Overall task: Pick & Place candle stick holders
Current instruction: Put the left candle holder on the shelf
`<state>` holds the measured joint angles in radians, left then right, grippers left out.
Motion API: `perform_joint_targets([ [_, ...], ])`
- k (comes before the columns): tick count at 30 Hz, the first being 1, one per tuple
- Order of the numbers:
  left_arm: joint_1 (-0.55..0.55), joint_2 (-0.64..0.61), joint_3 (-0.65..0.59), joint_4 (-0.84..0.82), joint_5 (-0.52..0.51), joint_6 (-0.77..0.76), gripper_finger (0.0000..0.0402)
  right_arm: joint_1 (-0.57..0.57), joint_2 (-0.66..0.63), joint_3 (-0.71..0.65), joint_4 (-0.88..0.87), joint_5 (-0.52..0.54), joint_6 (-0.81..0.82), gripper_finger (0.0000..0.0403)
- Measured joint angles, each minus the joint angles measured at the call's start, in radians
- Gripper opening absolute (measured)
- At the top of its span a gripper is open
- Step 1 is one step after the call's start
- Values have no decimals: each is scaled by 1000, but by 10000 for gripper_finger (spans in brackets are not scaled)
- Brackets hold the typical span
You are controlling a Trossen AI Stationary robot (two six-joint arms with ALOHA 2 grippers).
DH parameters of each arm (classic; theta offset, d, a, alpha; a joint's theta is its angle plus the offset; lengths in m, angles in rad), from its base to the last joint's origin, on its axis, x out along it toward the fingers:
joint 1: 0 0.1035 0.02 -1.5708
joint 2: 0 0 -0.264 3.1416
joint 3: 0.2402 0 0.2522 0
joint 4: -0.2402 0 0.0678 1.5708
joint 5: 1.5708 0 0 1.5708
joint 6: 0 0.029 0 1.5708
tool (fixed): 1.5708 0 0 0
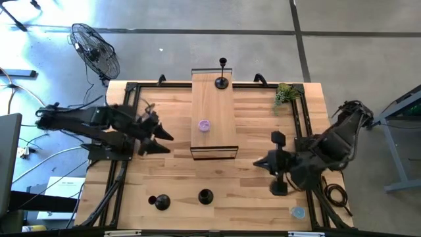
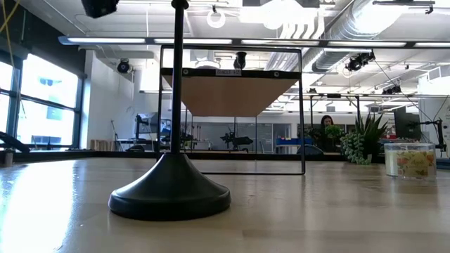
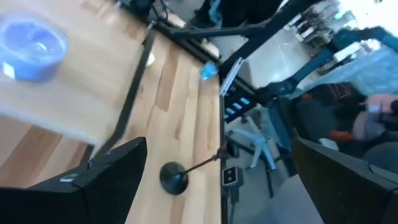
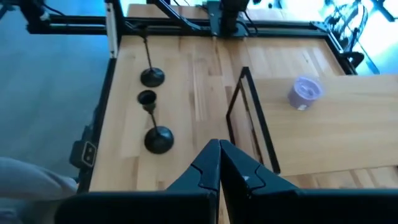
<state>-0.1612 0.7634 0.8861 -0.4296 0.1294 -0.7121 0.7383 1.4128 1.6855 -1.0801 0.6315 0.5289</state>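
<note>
While both arms are hanging over the table, the count is standing at three candle stick holders. Off at nine o'clock, the left gripper [image 1: 158,139] is hovering beside the raised wooden shelf [image 1: 214,108], its two fingers [image 3: 93,180] spread wide with nothing between them. Down at seven o'clock, the first holder [image 1: 160,202] is standing on the table [image 1: 263,191], and just right of it, near six o'clock, the second holder [image 1: 205,196] is sitting upright too. Up at twelve o'clock, the third holder [image 1: 222,81] is perched on the far end of the shelf, with one purple tub [image 1: 204,125] resting mid-shelf. Over at four o'clock, the right gripper [image 1: 263,162] is waiting, its fingers pressed together and holding nothing. One green plant sprig [image 1: 285,94] is lying at two o'clock.
</note>
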Motion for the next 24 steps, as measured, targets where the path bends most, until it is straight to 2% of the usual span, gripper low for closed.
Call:
perform_joint_targets([
  [5,-279,22,1,82,-320,29,391,74,0,0,0,67,14,0],
  [11,-642,88,3,234,-772,186,391,131,1,0,0,103,32,0],
  [15,-823,165,4,271,-1051,207,391,149,1,0,0,103,32,0],
  [19,-928,251,4,272,-1221,131,391,149,1,0,0,100,31,0],
  [24,-999,349,4,274,-1334,42,391,148,2,0,0,100,24,0],
])
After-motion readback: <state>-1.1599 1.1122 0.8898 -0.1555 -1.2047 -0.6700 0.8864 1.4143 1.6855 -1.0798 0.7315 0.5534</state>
